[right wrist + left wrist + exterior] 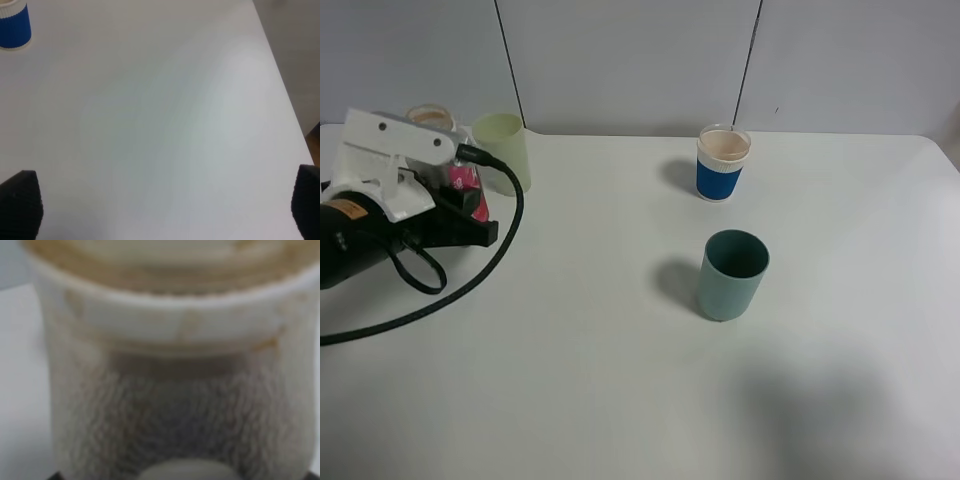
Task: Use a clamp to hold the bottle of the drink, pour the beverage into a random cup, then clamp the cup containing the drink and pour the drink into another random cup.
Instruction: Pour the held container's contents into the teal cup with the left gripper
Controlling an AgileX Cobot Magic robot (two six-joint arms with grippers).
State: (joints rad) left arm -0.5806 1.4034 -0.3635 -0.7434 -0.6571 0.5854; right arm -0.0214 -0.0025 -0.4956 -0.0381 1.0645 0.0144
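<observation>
The drink bottle (432,118) stands at the far left, with a wide cream mouth and a pink label. In the left wrist view the bottle (170,365) fills the frame, blurred and very close. My left gripper (470,200) is near its lower part. Its fingers are mostly hidden, so I cannot tell whether they press on it. A pale green cup (506,150) stands just right of the bottle. A blue cup with a white rim (723,163) stands at the back centre, a teal cup (732,274) in front of it. My right gripper (162,210) is open, empty over bare table, with the blue cup (14,25) far off.
A black cable (470,280) loops from the left arm across the white table (590,380). The table's right edge (285,95) runs close to the right gripper. The right arm is out of the exterior high view.
</observation>
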